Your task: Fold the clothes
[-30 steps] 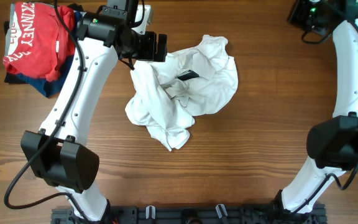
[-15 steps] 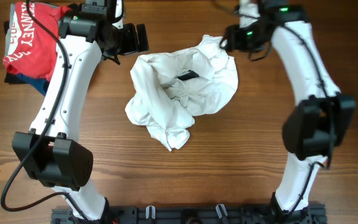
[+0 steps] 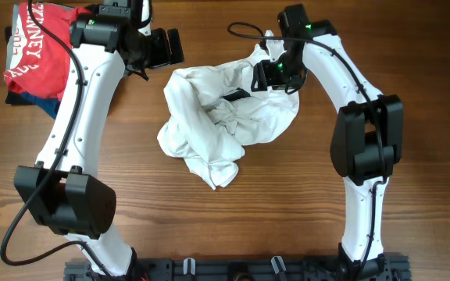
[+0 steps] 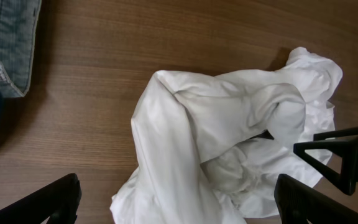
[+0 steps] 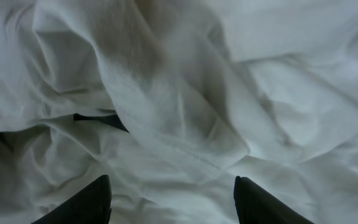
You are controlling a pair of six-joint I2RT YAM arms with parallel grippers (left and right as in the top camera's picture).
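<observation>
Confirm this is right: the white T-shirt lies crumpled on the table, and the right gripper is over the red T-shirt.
One thing is wrong: the right gripper is over the white T-shirt, at its far edge, not the red T-shirt, which lies in the far corner on the other side. The overhead view shows this. The white T-shirt does lie crumpled on the table.

White arms (image 3: 84, 101), bulky black joints (image 3: 65, 204)

Counted were one white T-shirt (image 3: 241, 125), one red T-shirt (image 3: 41, 48), one pile of dark folded clothes (image 3: 53, 106), and two hands: left hand (image 3: 171, 48), right hand (image 3: 269, 75).
</observation>
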